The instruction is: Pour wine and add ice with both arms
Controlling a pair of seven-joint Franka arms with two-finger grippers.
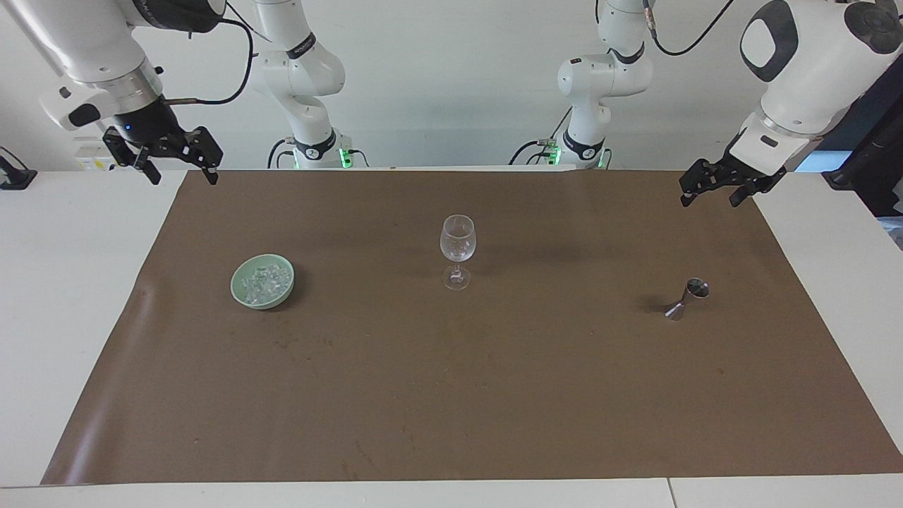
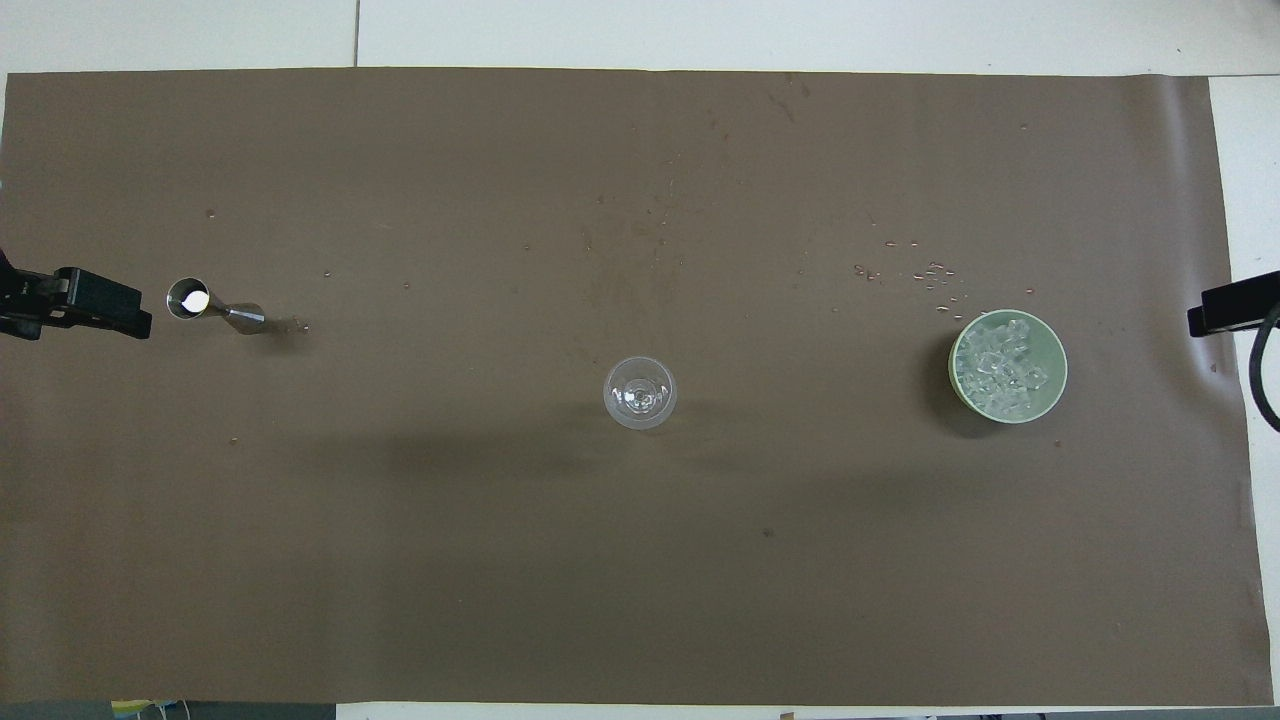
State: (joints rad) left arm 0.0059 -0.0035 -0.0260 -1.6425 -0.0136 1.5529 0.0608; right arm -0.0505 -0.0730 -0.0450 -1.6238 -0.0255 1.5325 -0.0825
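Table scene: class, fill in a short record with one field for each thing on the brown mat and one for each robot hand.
ice: heaped in the green bowl
green bowl: on the mat, toward the right arm's end
wine glass: upright, mid-mat, empty
metal measuring cup: upright, toward the left arm's end
left hand: open, empty, raised over the mat's edge
right hand: open, empty, raised over the mat's edge
mat: brown, spotted with droplets

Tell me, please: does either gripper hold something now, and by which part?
Nothing is held. The left gripper and the right gripper are both open and empty, up over the table's ends.
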